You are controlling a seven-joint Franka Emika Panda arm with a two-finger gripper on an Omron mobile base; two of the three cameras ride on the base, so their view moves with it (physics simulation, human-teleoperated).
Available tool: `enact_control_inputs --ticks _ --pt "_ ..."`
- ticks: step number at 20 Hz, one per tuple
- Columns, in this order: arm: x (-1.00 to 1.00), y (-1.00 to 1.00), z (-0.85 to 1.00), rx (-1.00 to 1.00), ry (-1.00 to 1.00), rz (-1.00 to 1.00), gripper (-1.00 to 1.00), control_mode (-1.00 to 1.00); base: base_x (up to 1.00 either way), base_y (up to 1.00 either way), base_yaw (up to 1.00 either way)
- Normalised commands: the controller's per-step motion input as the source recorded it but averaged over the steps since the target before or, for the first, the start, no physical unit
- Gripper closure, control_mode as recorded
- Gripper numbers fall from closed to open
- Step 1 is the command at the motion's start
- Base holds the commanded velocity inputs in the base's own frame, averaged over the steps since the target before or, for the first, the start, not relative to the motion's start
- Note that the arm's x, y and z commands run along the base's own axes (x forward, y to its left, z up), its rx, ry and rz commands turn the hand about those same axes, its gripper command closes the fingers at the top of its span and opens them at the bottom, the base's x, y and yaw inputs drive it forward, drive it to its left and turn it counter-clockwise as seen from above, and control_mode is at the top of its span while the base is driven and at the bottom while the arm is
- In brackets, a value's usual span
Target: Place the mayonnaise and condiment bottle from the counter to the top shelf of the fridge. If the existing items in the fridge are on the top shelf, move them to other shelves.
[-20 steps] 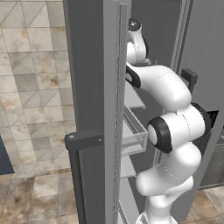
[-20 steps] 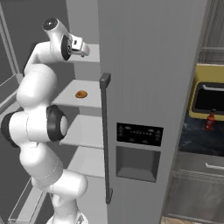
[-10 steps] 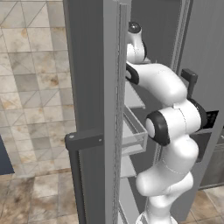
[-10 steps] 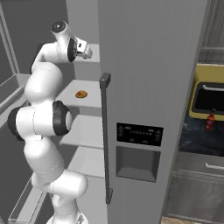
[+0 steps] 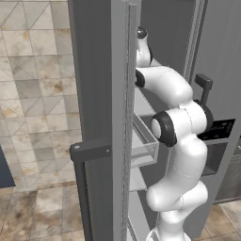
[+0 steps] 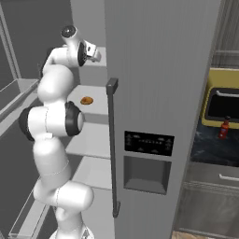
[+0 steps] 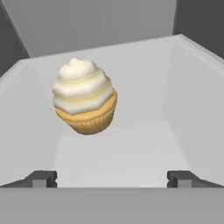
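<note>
We see the tool [image 7: 112, 178] with its tips spread wide and nothing between them, reaching into the open fridge [image 6: 158, 70]; ahead of it a frosted cupcake [image 7: 85, 103] sits tilted on a pale shelf [image 7: 131, 153], with bare shelf on either side up to the walls; lower down, a golden bun [image 6: 86, 100] rests about midway back on its shelf; the condiment bottle [image 6: 224, 128] stands on the bench [image 6: 210, 144], well apart, beyond the fridge door; we cannot make out the mayonnaise.
</note>
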Motion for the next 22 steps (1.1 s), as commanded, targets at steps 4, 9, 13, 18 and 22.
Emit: enact_control_inputs --ticks 4,9,13,18,22 --pt "0.63 0.19 0.0 -0.02 0.0 0.01 -1.0 -1.0 0.0 0.0 0.0" --pt "0.55 0.09 0.0 -0.04 0.01 0.04 -1.0 -1.0 0.0 0.0 0.0" --pt "0.44 0.04 -0.06 -0.05 0.0 0.04 1.0 -1.0 0.0 0.0 0.0" --pt "0.06 0.0 -0.05 -0.01 0.0 0.01 1.0 -1.0 0.0 0.0 0.0" --pt "-0.14 0.0 0.0 0.0 -0.03 0.0 1.0 -1.0 0.0 0.0 0.0"
